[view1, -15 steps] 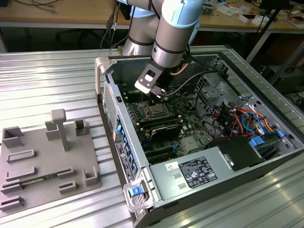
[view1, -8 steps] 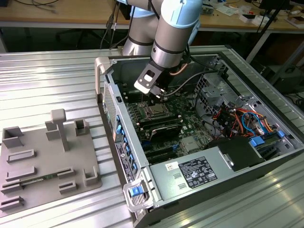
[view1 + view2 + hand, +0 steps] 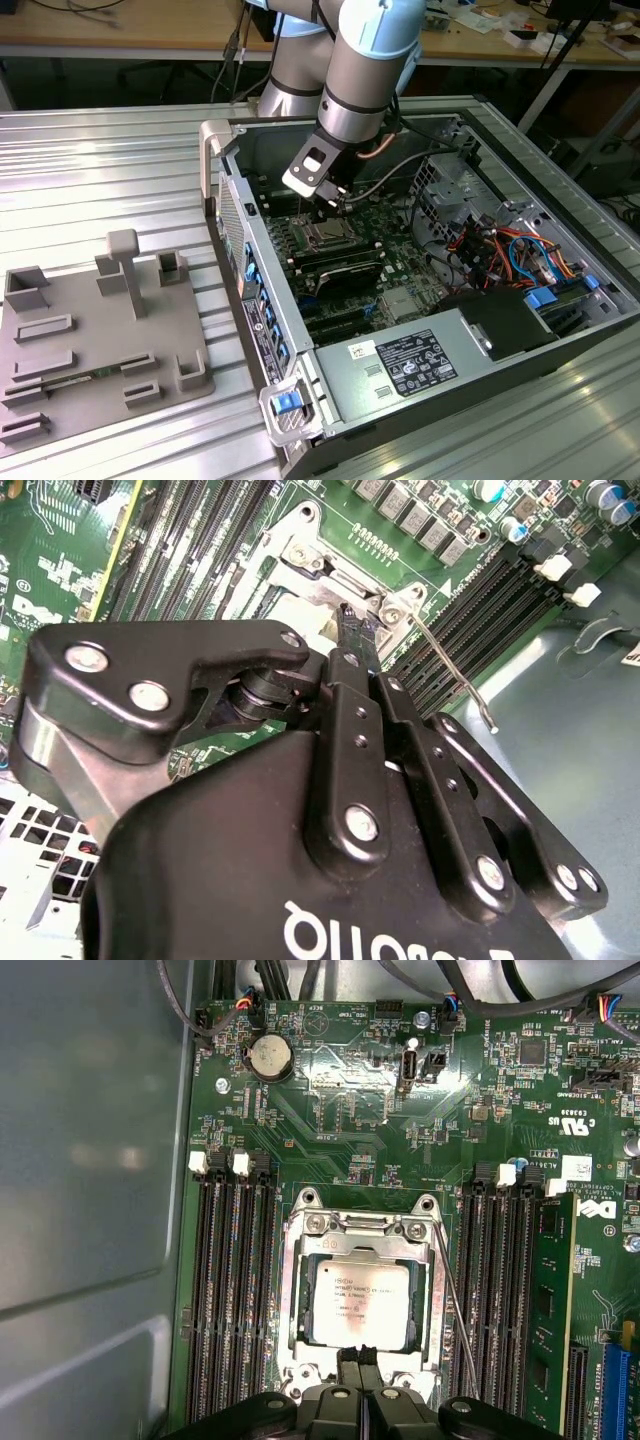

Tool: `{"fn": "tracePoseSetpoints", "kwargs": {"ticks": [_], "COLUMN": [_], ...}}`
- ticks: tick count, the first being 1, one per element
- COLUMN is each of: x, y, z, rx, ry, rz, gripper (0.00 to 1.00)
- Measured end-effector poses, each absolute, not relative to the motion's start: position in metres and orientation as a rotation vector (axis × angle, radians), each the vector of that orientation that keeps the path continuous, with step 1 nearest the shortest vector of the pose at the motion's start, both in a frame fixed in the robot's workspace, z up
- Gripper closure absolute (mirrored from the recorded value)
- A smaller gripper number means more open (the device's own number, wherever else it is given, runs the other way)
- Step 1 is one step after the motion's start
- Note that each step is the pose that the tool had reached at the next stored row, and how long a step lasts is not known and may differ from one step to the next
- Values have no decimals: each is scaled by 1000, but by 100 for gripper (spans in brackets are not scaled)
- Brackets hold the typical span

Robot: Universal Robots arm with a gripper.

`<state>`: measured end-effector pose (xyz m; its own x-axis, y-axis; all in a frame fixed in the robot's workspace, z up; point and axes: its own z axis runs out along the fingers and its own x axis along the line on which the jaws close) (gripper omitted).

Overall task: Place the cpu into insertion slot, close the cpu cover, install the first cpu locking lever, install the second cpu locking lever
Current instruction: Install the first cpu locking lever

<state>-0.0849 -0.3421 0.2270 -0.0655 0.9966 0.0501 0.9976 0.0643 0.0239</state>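
Arm is reaching down into the open PC case (image 3: 262, 300) on the ribbed metal counter (image 3: 100, 160), claw (image 3: 338, 203) just above the socket. cpu (image 3: 360, 1303) is seated flat in the socket on the motherboard (image 3: 340, 1110), between the two banks of memory slots (image 3: 235, 1290). cpu cover (image 3: 298, 1290) is down around it, chip top showing through the window. Claw (image 3: 358, 1358) is pressed together, nothing visibly pinched, tips at the cover's edge. The second wrist view shows the claw (image 3: 352, 630) the same, tips at the socket frame. One wire lever (image 3: 456, 1310) runs along one side of the socket. In the second wrist view this lever (image 3: 452, 670) angles away from the frame, hooked end free past the slots, over the bare case metal. Grey fixture tray (image 3: 90, 330) sits on the counter at the exterior view's left, well apart from the case.
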Motion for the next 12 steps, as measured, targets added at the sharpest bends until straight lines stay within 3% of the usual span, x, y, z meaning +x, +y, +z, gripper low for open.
{"fn": "tracePoseSetpoints", "kwargs": {"ticks": [12], "x": [-86], "y": [-342], "z": [235], "rx": [-2037], "ry": [-2361], "rz": [-80], "gripper": [89]}}
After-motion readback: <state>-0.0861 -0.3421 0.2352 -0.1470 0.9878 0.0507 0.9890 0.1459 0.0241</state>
